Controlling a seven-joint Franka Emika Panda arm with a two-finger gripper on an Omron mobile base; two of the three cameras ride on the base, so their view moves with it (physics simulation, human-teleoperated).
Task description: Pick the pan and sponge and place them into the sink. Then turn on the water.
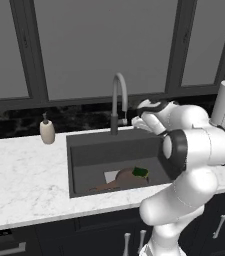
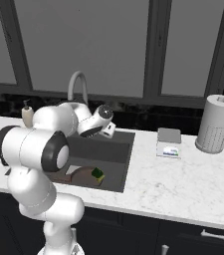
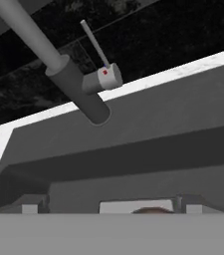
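Note:
The dark-brown pan [image 1: 125, 179] lies in the dark-grey sink [image 1: 84, 150], its handle pointing left. The green sponge [image 1: 140, 172] rests on the pan's right side, and both also show in the right base view as the pan [image 2: 83, 175] and the sponge [image 2: 98, 173]. My gripper [image 1: 135, 121] hovers over the sink's back right, just right of the grey faucet [image 1: 118, 100]. In the hand view my gripper [image 3: 108, 206] is open with its tips far apart and nothing between them. It faces the faucet base [image 3: 78, 94] and the thin lever [image 3: 94, 45]. Water is out of view.
A soap dispenser [image 1: 47, 132] stands left of the sink on the white marble counter [image 1: 24, 175]. A paper towel roll [image 2: 215, 124] and a small grey box [image 2: 168, 142] sit to the right. Dark windows rise behind the backsplash.

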